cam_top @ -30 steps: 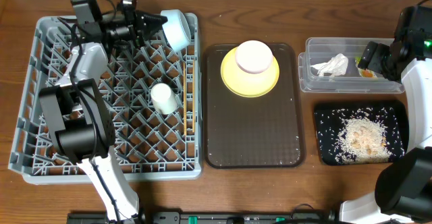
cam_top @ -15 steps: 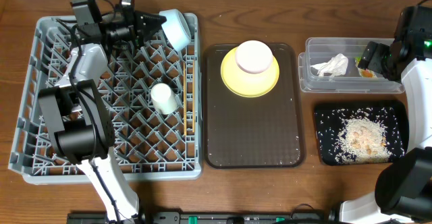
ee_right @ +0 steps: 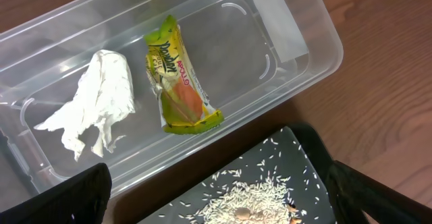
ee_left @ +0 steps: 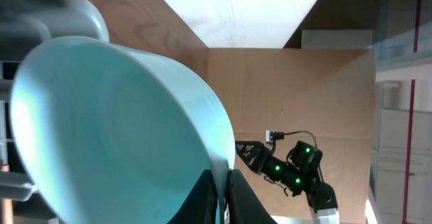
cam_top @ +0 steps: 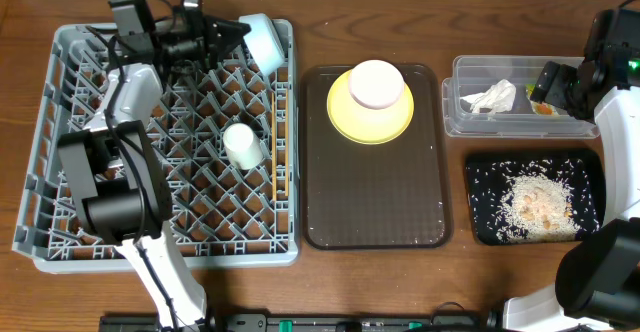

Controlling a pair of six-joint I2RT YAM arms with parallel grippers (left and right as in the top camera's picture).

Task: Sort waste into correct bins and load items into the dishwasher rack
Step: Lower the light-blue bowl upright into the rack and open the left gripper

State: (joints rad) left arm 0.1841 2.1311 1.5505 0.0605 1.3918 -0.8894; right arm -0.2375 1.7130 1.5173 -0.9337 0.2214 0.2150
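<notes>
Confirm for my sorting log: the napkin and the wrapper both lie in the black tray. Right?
Not quite. The napkin and the wrapper both lie in the clear tub, not the black tray, which holds rice. The right wrist view shows it.

Glossy light blue bowl [ee_left: 115, 129], clear smooth plastic tub [ee_right: 283, 42], crumpled paper napkin [ee_right: 94, 102], wood-grain tabletop [cam_top: 380, 22], grey plastic rack [cam_top: 60, 142].

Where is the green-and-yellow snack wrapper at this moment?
In the right wrist view, the snack wrapper lies inside the clear tub, beside the crumpled napkin, near the black tray of rice.
</notes>
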